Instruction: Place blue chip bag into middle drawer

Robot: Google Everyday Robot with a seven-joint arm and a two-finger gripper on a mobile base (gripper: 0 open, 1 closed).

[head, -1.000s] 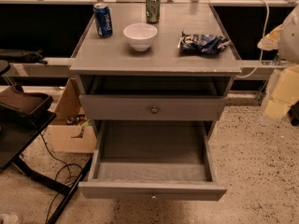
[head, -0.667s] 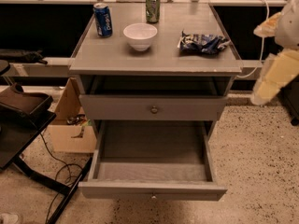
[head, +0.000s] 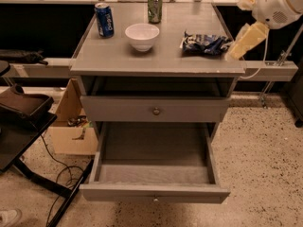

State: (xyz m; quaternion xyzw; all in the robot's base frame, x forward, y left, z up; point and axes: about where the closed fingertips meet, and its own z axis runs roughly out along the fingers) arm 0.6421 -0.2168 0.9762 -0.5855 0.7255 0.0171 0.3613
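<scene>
The blue chip bag point(head: 204, 43) lies crumpled on the right side of the grey cabinet top point(head: 118, 58). My gripper point(head: 235, 51) comes in from the upper right on a white and cream arm; its tip is just right of the bag, at the cabinet top's right edge. It holds nothing that I can see. The middle drawer point(head: 155, 149) is pulled out below, its grey floor bare, with a small knob on its front.
A white bowl point(head: 142, 36), a blue soda can point(head: 104, 19) and a green can point(head: 154, 6) stand on the cabinet top. A shut drawer front point(head: 154, 110) sits above the open drawer. A cardboard box point(head: 71, 131), black stand point(head: 23, 112) and floor cables point(head: 57, 167) are at the left.
The arm has moved to the left, from beside the cabinet's right side to the edge of the top next to the chip bag. Nothing else moved.
</scene>
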